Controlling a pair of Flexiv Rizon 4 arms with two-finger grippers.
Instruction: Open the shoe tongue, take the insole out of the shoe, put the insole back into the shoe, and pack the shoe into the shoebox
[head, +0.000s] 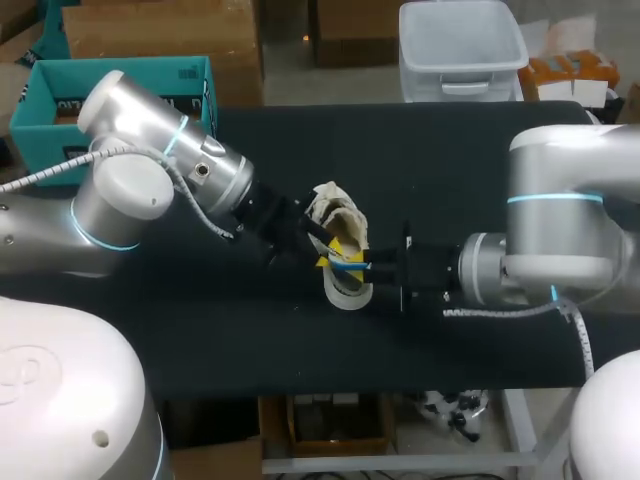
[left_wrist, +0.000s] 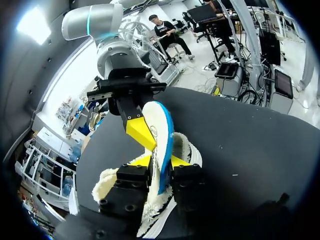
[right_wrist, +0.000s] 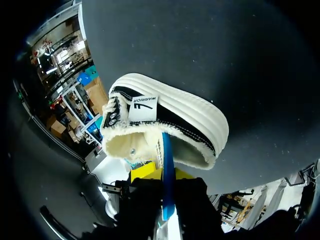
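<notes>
A black-and-white shoe (head: 345, 222) with pale fleece lining lies mid-table, its opening towards my right arm. The white insole with a blue edge (head: 346, 263) sticks out of the opening. In the right wrist view my right gripper (right_wrist: 164, 172) is shut on the insole (right_wrist: 167, 160), with the shoe (right_wrist: 170, 107) just ahead of it. In the left wrist view the insole (left_wrist: 161, 135) stands on edge between the slightly parted fingers of my left gripper (left_wrist: 159, 161), over the shoe's fleece rim (left_wrist: 187, 150). A yellow finger (left_wrist: 139, 131) of the right gripper presses on the insole from the far side.
Both grippers meet at the shoe, the left gripper (head: 320, 245) from the left and the right gripper (head: 360, 266) from the right. A teal open box (head: 40, 95) stands at the table's far left corner. Black tabletop (head: 480, 160) lies bare around the shoe.
</notes>
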